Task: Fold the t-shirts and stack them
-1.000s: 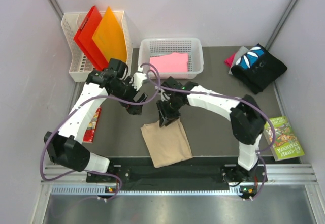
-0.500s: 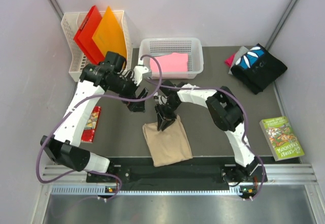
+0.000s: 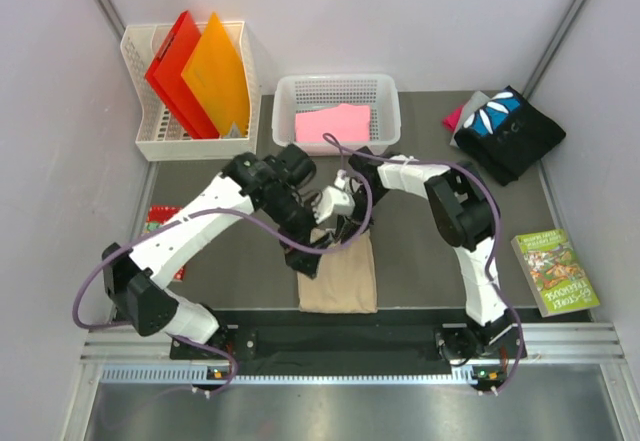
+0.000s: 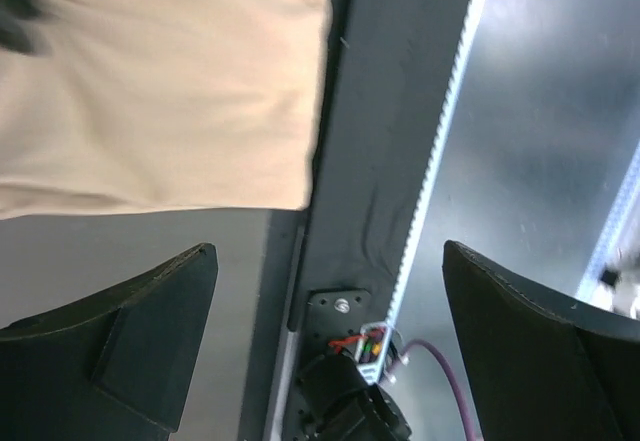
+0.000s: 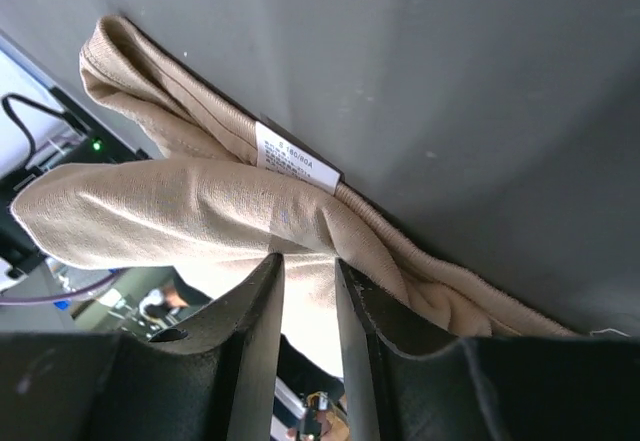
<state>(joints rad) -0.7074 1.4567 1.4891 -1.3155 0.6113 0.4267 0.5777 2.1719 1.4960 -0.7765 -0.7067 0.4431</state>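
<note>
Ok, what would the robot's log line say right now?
step: folding tan t-shirt | right end effector: part open, empty, at its bunched edge | left end effector: open, empty, by its near corner

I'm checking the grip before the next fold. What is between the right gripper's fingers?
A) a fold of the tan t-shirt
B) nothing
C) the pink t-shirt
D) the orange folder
B: the right wrist view shows the right gripper part open at a bunched fold of the tan t-shirt, with nothing between its fingers.
</note>
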